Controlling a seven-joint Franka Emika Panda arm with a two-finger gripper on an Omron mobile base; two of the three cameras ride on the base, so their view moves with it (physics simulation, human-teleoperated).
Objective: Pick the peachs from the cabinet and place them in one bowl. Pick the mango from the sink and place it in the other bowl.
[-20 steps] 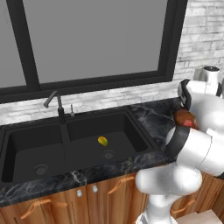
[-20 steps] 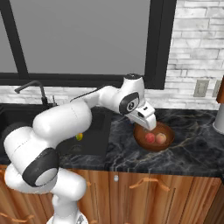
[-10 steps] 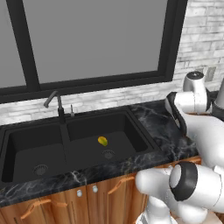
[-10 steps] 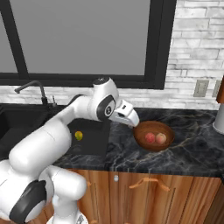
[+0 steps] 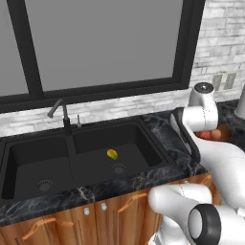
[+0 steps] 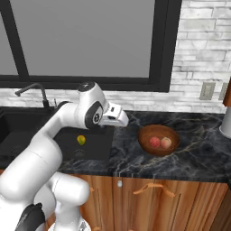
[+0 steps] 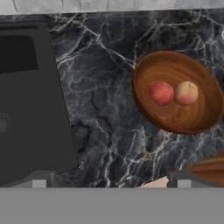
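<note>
Two reddish peachs [image 7: 162,93] [image 7: 186,93] lie side by side in the dark wooden bowl [image 7: 146,72] on the black marble counter. In the right base view the same bowl [image 6: 144,134] stands right of the sink [image 6: 27,135], with the peachs [image 6: 154,142] inside. The yellow-green mango [image 5: 112,153] rests on the floor of the sink's right basin [image 5: 143,139], near the drain. My gripper [image 6: 122,119] hovers over the counter strip between sink and bowl. It is open, with nothing between its fingertips [image 7: 38,180]. The other bowl is out of view.
A thin dark faucet [image 5: 60,112] rises behind the sink divider. A big dark-framed window and a white brick wall with an outlet [image 6: 206,90] back the counter. A metal vessel [image 6: 225,126] stands at the far right. Wooden doors [image 6: 153,194] with curved handles run below.
My arm has swung left, carrying the open gripper from above the wooden bowl to the counter by the sink's edge. The peachs stay in the bowl and the mango has not moved.
</note>
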